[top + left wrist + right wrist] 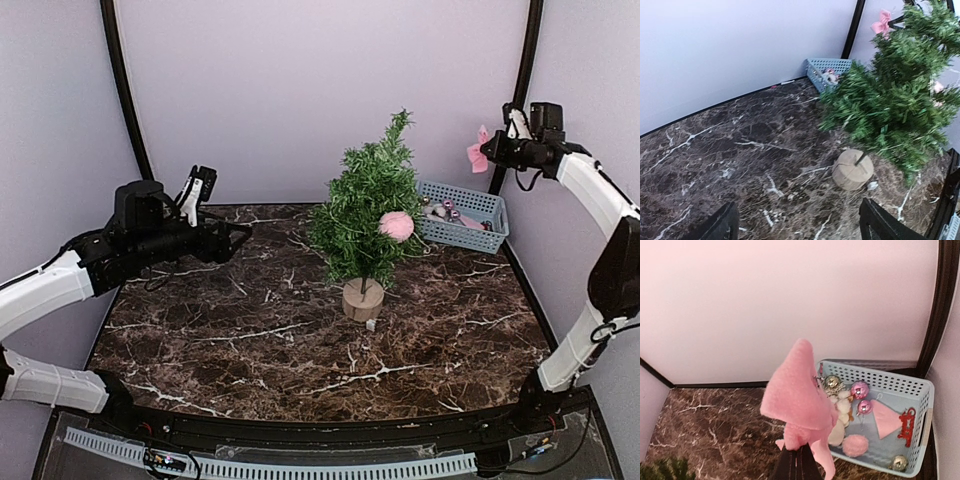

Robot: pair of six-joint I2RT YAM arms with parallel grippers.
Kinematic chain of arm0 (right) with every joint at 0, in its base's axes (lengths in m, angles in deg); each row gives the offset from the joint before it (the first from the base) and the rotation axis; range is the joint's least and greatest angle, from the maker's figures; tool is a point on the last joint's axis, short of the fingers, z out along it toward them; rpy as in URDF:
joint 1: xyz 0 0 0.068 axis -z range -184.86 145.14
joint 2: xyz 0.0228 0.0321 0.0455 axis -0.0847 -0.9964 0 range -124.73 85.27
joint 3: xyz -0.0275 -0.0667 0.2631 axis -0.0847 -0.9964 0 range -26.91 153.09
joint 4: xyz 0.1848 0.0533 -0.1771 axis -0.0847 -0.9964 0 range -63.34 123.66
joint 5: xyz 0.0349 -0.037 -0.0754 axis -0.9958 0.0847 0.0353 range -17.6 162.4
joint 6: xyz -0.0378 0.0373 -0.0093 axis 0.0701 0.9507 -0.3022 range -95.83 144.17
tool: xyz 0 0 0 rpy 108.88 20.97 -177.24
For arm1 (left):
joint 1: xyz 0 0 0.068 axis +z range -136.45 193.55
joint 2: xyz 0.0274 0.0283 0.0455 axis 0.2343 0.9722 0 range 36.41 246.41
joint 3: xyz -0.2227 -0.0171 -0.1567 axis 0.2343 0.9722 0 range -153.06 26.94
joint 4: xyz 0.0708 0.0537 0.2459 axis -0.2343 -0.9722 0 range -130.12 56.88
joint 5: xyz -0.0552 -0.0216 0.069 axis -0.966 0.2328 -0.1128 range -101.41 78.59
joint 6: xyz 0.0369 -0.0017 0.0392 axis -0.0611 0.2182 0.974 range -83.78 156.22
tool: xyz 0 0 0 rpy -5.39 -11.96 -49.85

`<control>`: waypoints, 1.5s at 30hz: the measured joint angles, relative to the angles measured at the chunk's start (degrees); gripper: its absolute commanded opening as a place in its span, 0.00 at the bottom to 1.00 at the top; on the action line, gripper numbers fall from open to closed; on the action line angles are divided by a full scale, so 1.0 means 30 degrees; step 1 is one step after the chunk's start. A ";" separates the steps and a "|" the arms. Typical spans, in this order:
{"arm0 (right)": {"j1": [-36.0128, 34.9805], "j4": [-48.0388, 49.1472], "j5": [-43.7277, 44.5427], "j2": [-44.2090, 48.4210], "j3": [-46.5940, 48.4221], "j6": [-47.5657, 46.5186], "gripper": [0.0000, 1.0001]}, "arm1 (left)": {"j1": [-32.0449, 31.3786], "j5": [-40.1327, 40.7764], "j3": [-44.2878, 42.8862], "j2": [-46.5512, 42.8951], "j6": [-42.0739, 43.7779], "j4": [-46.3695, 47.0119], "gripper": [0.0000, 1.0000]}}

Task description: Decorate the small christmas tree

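Note:
The small christmas tree [366, 205] stands upright on its round wooden base [362, 299] at the table's middle, with a pink pom-pom [397, 225] on its right side. The tree also shows in the left wrist view [895, 100]. My right gripper [487, 154] is raised high at the back right, above the basket, shut on a pink felt bow [477, 151], which shows in the middle of the right wrist view [800, 400]. My left gripper [238, 238] is open and empty, held above the table left of the tree; the base [853, 169] is ahead of its right finger.
A light blue basket [493, 203] at the back right holds pink and silver baubles [859, 389], a pink pom-pom [855, 445], a pink felt piece and a red ornament [906, 424]. A small white scrap [371, 324] lies by the tree base. Walls enclose the back and sides.

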 measured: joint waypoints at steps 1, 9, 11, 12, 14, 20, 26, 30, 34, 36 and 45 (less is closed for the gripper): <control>-0.0044 0.0007 -0.0328 0.0903 -0.0772 0.0080 0.00 | -0.0495 0.0153 -0.0189 -0.0036 -0.0299 0.0029 0.85; -0.3096 0.0401 -0.4699 0.7883 -0.5785 0.1537 0.00 | -0.6492 0.2433 -0.2710 -0.0182 -0.2259 0.0226 0.85; -0.4452 0.0838 -0.5785 0.9551 -0.6725 0.2208 0.00 | -0.7854 0.2878 -0.3126 -0.0175 -0.2535 0.0568 0.85; -0.5071 0.1166 -0.6237 1.0316 -0.7133 0.2601 0.00 | -0.8531 0.3053 -0.3308 -0.0175 -0.2688 0.0816 0.85; -0.6171 0.2106 -0.7213 1.1883 -0.7992 0.3541 0.00 | -0.9632 0.3235 -0.3614 -0.0073 -0.2922 0.1428 0.85; -0.7934 0.4823 -0.8823 1.4375 -0.9158 0.6011 0.00 | -1.1096 0.2754 -0.4546 0.1239 -0.3548 0.3883 0.85; -0.9704 0.7351 -1.0389 1.3712 -0.9158 0.7424 0.00 | -1.1664 0.1180 -0.6346 0.3665 -0.3963 0.5887 0.87; -1.1839 0.8364 -1.1038 1.2327 -0.9158 0.7686 0.00 | -1.1832 0.0007 -0.7096 0.4881 -0.4342 0.6951 0.88; -1.3537 0.9442 -1.1380 1.1300 -0.9136 0.7927 0.00 | -1.1839 -0.0488 -0.7431 0.5581 -0.4750 0.7482 0.90; -1.4251 0.9945 -1.1562 1.0921 -0.9107 0.8029 0.00 | -1.1839 -0.0510 -0.7431 0.5595 -0.4867 0.7555 0.91; -1.6036 1.1672 -1.1985 0.9763 -0.8284 0.8174 0.00 | -1.1839 0.0124 -0.6783 0.4619 -0.5676 0.8123 0.42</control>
